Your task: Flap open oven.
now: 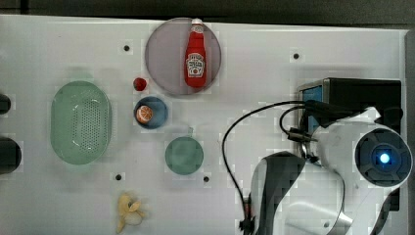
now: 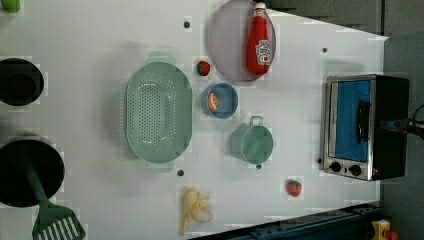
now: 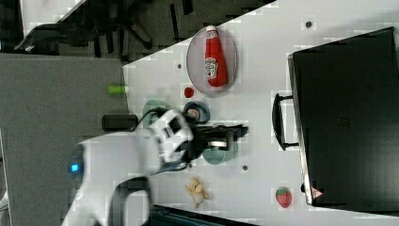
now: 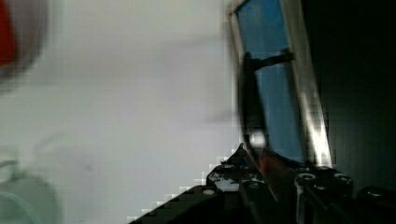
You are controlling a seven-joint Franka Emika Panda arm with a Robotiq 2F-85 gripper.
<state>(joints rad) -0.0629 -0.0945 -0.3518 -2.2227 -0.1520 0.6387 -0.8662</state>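
Oven (image 2: 364, 127): boxy black metal shell, silver-framed front, blue-tinted glass door, dark bar handle (image 2: 363, 121), two black knobs at one end of the front. Door reads shut. It stands on the white matte surface (image 2: 100, 40), well apart from the perforated green oval colander (image 2: 158, 113).

Between colander and oven: one blue bowl (image 2: 220, 100), one round green pot (image 2: 252, 143). One red ketchup bottle (image 2: 258, 39) lies on one grey round plate (image 2: 225, 45). Two red strawberries, one banana.

Hand (image 3: 237, 133): black fingers set narrow, holding nothing, pointing toward the handle, apart from it in the right view.
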